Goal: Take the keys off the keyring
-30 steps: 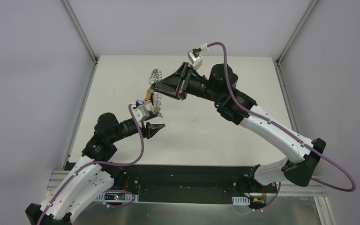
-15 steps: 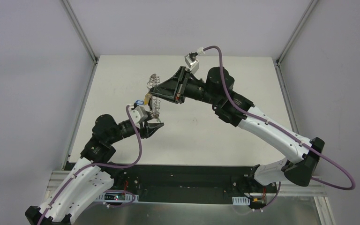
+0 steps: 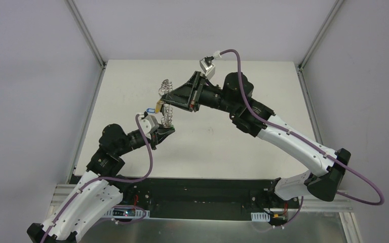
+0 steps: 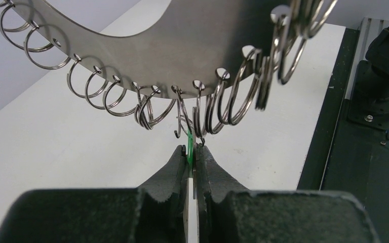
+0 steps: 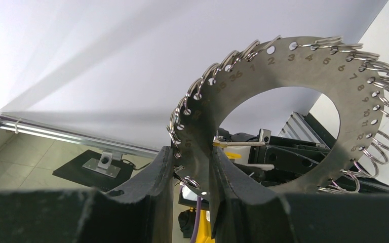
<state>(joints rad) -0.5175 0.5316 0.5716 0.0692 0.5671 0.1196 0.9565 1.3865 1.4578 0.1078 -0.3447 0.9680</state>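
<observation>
**Asker:** What is around you?

**Me:** Pale grey walls on three sides and a white tabletop (image 3: 223, 147) below me, with a black strip along its near edge.

**Asker:** And the keyring?

**Me:** The keyring (image 5: 263, 68) hangs in the air above the left-middle of the table, standing on edge and clear of the surface. It is a flat, dull-silver steel disc with a wide round hole in the middle. A row of small holes runs near its outer rim, and a split wire loop (image 4: 264, 83) hangs from most of them. Some loops bunch together and overlap.

**Asker:** Any writing on it?

**Me:** Numbers are engraved beside the holes. I can read 35 and 36, then 1 up through 12 going clockwise. The ones further round are too faint or too tilted to read.

**Asker:** The keys?

**Me:** A green key (image 4: 189, 143) shows as a thin sliver just under the loops at the disc's lower edge. From above, blue and yellow keys (image 3: 155, 107) sit at the ring's left side. They are too small to describe further.

**Asker:** Your grippers?

**Me:** My left gripper (image 4: 193, 158) is clenched on the green key, with its fingertips pressed against it right below the loops. My right gripper (image 5: 191, 157) grasps the disc itself, pinching the flat band near its lower left between both fingers.
</observation>
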